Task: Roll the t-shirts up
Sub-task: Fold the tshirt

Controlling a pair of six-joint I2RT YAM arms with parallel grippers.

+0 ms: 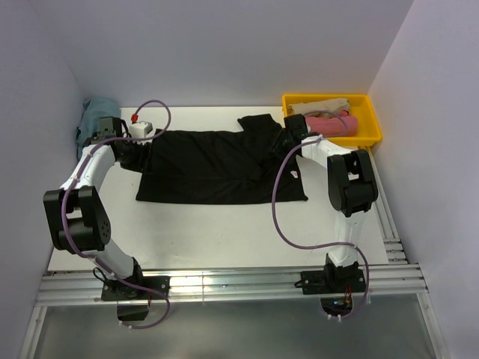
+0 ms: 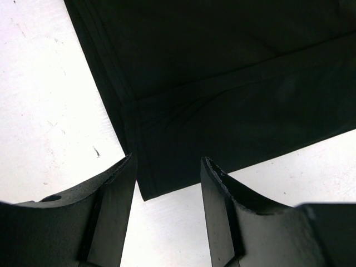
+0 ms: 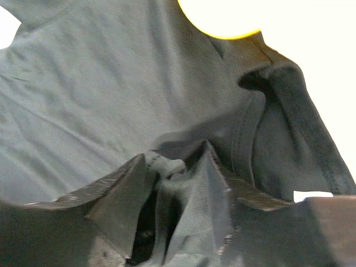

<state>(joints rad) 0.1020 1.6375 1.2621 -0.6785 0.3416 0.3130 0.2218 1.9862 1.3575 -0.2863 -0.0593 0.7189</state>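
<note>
A large black t-shirt (image 1: 217, 168) lies spread flat across the white table (image 1: 187, 232), its upper right part folded over and bunched. My left gripper (image 1: 138, 153) stands open at the shirt's left edge. In the left wrist view its fingers (image 2: 111, 200) straddle the hem corner of the shirt (image 2: 222, 83) without touching it. My right gripper (image 1: 286, 142) sits on the bunched cloth at the upper right. In the right wrist view that gripper (image 3: 173, 153) has its jaws apart, with a raised fold of the shirt (image 3: 100, 83) lying between them.
A yellow bin (image 1: 329, 96) at the back right holds a rolled pink shirt (image 1: 338, 124) and a beige one (image 1: 325, 106). A dusty-blue shirt (image 1: 93, 120) lies heaped at the back left. Walls close in on three sides.
</note>
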